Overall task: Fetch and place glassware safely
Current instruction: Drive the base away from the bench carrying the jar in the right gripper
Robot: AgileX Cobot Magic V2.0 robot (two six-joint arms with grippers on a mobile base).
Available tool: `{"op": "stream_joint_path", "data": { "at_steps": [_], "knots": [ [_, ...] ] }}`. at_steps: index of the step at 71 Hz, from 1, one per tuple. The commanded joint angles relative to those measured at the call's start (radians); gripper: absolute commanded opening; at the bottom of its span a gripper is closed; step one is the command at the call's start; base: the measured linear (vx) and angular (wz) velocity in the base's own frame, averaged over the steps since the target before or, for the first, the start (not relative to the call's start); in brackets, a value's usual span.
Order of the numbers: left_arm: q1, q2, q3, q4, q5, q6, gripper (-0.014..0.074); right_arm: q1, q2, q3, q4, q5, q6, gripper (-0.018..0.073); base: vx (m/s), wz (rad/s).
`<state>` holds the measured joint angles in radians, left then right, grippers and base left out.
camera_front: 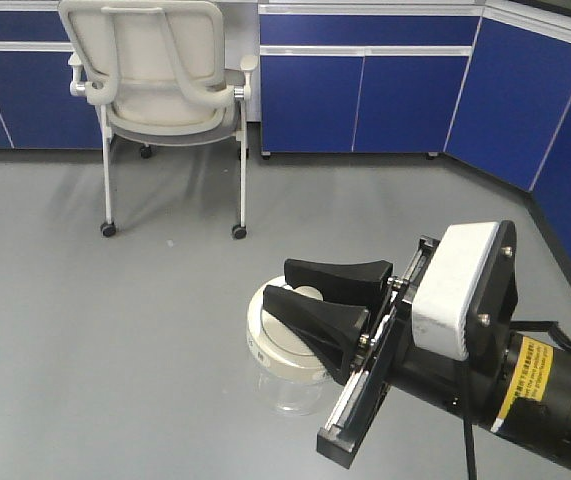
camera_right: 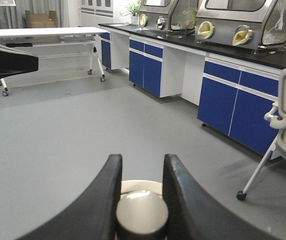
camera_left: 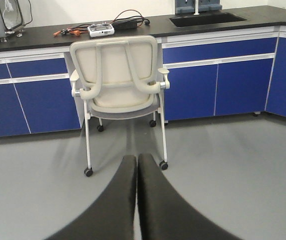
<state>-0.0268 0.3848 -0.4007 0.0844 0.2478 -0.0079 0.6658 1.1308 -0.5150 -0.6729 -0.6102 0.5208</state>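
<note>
Two black right fingers [camera_front: 333, 272] were clamped from either side on the round knob [camera_right: 141, 214] of a cream-white lid [camera_front: 270, 348]. They held the small clear glass jar [camera_front: 290, 392] by its top. The jar sat low in the front view with only grey floor [camera_front: 85, 330] behind it, and its squat glass body showed just under the lid. Small dark marks dotted the lid's rim. From the right wrist view the knob filled the gap between the fingers, with a sliver of lid visible beyond it.

The left fingers [camera_left: 122, 205] were pressed together along their length with nothing between them. They pointed toward a pale wheeled chair [camera_left: 115, 70], which stood well apart from the jar.

Behind the chair ran blue cabinets [camera_front: 365, 90] under a dark bench [camera_left: 42, 39]. The bench carried a coil of cables [camera_left: 127, 20], a small white device [camera_left: 101, 30] and a sink [camera_left: 208, 19]. Along another stretch of bench, glove boxes [camera_right: 238, 22] stood in a row. A white table [camera_right: 42, 32] stood far off.
</note>
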Motion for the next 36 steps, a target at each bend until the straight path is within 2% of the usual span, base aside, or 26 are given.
{"op": "stream_joint_path", "data": {
  "at_steps": [1,36],
  "knots": [
    [0.000,0.008,-0.024,-0.008,-0.070,-0.003,-0.0007,0.001,-0.025,-0.033,0.024,-0.087,-0.004,-0.0003,0.50,0.03],
    [0.000,0.008,-0.024,-0.008,-0.070,-0.003,-0.0007,0.001,-0.025,-0.033,0.024,-0.086,-0.004,-0.0003,0.46,0.04]
  ]
}}
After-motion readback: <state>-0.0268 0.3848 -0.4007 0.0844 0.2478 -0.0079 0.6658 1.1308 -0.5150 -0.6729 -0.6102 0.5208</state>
